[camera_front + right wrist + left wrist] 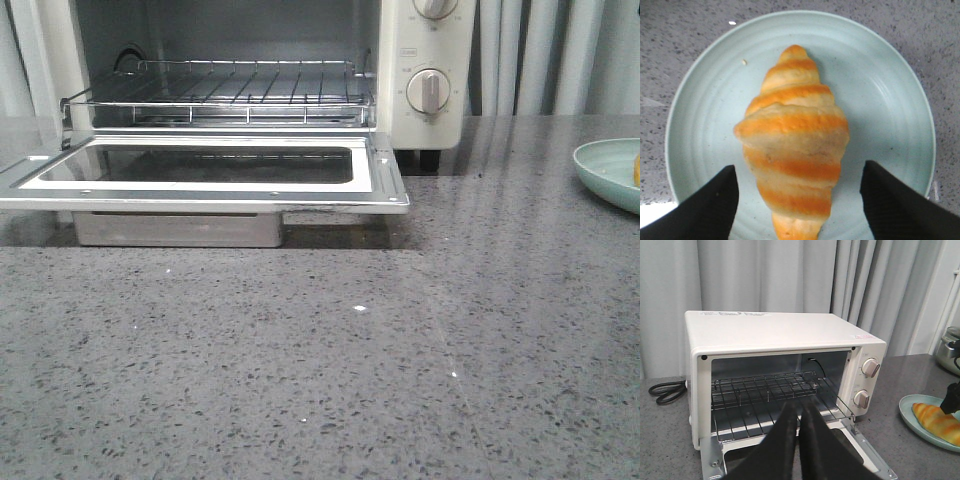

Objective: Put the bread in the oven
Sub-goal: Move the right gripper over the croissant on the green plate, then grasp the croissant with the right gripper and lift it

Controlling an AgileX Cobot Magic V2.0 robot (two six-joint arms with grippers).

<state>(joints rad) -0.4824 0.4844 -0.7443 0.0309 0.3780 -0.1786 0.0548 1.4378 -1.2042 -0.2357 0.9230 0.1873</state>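
Note:
The bread [792, 145], a golden croissant with orange ridges, lies on a pale green plate [880, 100] to the right of the oven. My right gripper [798, 167] is open just above it, one finger on each side of the bread, not touching it. The cream-white oven [775, 332] stands with its glass door [200, 165] folded down flat and its wire rack [225, 85] bare. My left gripper [799, 407] is shut and empty in front of the oven opening, above the door. The bread [937, 422] and plate [912, 407] also show in the left wrist view.
A black power cord [662, 390] lies coiled left of the oven. A metal pot [951, 347] stands at the far right. Grey curtains hang behind. A metal crumb tray [180, 228] sits under the open door. The grey speckled counter [330, 380] stretches in front.

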